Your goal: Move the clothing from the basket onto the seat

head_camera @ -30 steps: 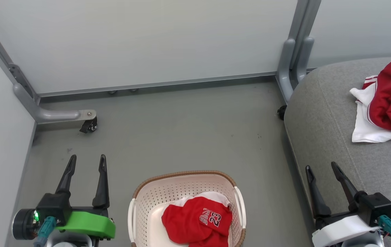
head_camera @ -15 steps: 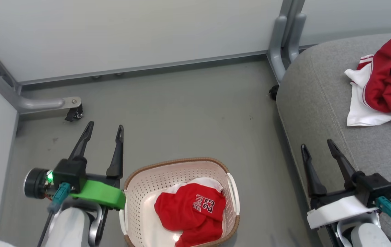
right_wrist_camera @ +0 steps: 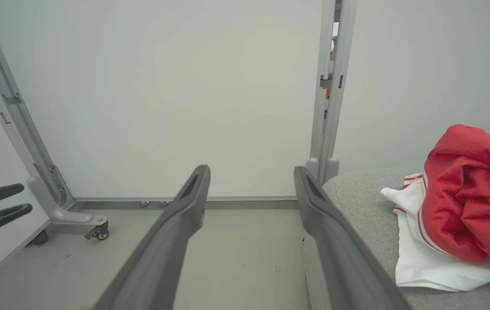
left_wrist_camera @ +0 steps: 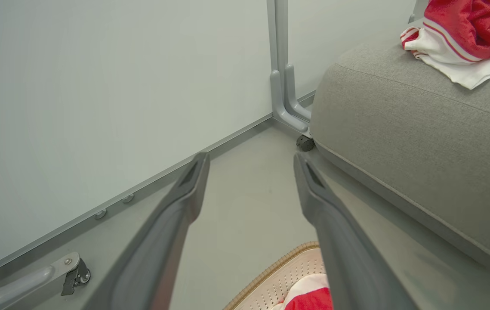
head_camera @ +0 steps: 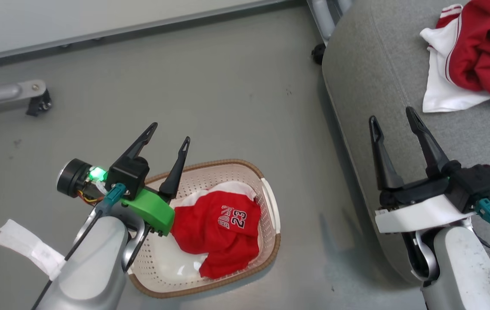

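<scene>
The cream basket (head_camera: 227,163) with a brown rim stands on the grey floor. Inside it lies a crumpled red garment (head_camera: 217,226) printed with 23. My left gripper (head_camera: 171,131) hangs open over the basket's left rear rim, its fingers pointing away past it. In the left wrist view the left gripper (left_wrist_camera: 250,157) is empty, with the basket rim (left_wrist_camera: 277,265) below it. A second red and white garment (head_camera: 473,47) lies on the grey seat (head_camera: 378,86). My right gripper (head_camera: 391,114) is open and empty above the seat's near edge, short of that garment (right_wrist_camera: 464,193).
Pale partition walls close the far side, with a grey post (left_wrist_camera: 281,64) by the seat's corner. A caster foot (head_camera: 34,101) juts onto the floor at the far left. A white fabric strip (head_camera: 29,247) hangs off my left forearm. Open floor lies between basket and seat.
The head camera has tilted down, shifting the whole picture. My left gripper has moved right, from beside the basket to over its left rear rim. Both grippers stay open.
</scene>
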You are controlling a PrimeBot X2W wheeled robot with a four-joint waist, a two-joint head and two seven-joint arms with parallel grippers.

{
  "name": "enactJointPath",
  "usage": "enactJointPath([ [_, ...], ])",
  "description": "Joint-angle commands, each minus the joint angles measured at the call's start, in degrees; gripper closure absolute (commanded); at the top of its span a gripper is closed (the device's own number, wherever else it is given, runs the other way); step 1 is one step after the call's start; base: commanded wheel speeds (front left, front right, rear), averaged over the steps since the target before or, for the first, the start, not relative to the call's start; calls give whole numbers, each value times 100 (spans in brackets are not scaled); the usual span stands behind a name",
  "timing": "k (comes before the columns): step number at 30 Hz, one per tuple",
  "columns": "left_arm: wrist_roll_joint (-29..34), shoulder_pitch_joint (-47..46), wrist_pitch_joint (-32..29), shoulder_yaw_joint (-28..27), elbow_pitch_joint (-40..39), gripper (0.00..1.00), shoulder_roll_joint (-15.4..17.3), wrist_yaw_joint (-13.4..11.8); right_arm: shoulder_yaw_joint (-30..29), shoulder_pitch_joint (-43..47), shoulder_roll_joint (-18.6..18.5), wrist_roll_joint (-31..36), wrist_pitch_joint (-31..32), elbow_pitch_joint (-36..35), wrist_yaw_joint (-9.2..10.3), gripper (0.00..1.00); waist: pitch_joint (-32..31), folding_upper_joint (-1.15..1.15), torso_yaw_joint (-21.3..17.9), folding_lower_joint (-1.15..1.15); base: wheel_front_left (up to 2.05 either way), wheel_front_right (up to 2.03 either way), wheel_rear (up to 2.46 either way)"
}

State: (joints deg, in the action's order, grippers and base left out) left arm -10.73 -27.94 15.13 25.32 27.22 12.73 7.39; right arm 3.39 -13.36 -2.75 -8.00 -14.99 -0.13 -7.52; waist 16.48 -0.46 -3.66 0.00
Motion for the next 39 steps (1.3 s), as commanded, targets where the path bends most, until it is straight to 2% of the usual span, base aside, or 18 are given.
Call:
enactJointPath([
  [1,-75,-220,3,123,126,0,87,13,18,-171,-12,14,-15,-60,6,0,669,46,-436,0,0,0,0],
  [14,-375,-1290,2,1449,1508,0,379,13,273,-968,-10,-41,-15,-432,6,0,1964,46,-849,0,0,0,0],
  [26,-727,-2140,3,2577,2752,0,419,13,420,-1336,-9,-171,-15,-693,6,0,2907,46,-1143,0,0,0,0],
  [39,-1161,-2755,-167,3645,3717,0,347,14,484,-1400,-9,-292,-15,-932,6,0,3579,46,-1380,0,0,0,0],
])
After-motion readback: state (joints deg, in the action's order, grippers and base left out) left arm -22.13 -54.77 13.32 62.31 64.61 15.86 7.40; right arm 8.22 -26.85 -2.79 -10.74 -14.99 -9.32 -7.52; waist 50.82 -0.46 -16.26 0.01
